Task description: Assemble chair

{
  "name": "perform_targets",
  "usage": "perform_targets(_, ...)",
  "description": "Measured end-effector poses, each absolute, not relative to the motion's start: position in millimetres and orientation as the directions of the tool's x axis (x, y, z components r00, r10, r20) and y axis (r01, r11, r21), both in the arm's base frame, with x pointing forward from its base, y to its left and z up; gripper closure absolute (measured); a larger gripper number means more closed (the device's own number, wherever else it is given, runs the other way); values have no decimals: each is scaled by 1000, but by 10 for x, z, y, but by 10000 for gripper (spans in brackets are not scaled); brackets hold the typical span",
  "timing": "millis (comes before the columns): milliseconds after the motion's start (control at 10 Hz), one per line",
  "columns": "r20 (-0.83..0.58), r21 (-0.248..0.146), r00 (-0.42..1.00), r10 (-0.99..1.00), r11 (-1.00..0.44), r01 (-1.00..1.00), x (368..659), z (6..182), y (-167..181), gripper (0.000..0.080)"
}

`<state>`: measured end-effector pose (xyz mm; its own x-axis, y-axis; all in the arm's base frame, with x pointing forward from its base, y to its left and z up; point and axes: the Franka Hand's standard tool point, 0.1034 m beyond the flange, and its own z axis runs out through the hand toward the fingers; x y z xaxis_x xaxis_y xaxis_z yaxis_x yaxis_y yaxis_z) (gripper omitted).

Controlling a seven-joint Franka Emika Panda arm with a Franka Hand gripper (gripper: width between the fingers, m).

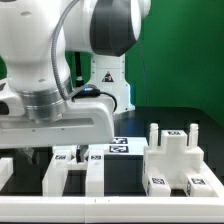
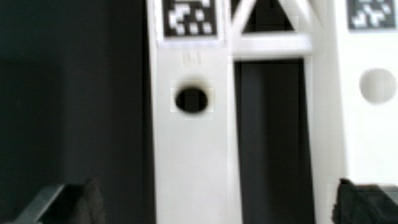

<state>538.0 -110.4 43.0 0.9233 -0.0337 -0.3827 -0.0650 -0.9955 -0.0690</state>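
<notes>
Two white chair bars (image 2: 191, 150) joined by one crossbar (image 2: 270, 45) fill the wrist view, with two round holes (image 2: 191, 98) showing. Only the exterior view shows a second blocky chair cluster (image 1: 178, 160), toward the desk's (image 1: 165, 118) edge at the exterior view's right. The gripper (image 2: 205, 208) stands wide apart, straddling one bar and holding nothing.

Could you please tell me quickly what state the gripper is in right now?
Gripper: open, spread wide on either side of a white chair bar, with a gap showing on both sides, holding nothing.
</notes>
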Motion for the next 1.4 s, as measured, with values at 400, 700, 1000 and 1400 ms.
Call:
perform_targets(400, -614, -110, 790, 7, -991, -77, 5260, 389, -1040, 150)
perform_targets(700, -762, -37, 648, -16, -997, -68, 5455, 347, -1226, 150)
perform_targets(1000, -758, -42, 652, -9, -997, -63, 5471, 322, -1225, 150)
perform_targets(1400, -787, -23, 616, -32, -996, -81, 5389, 257, -1186, 150)
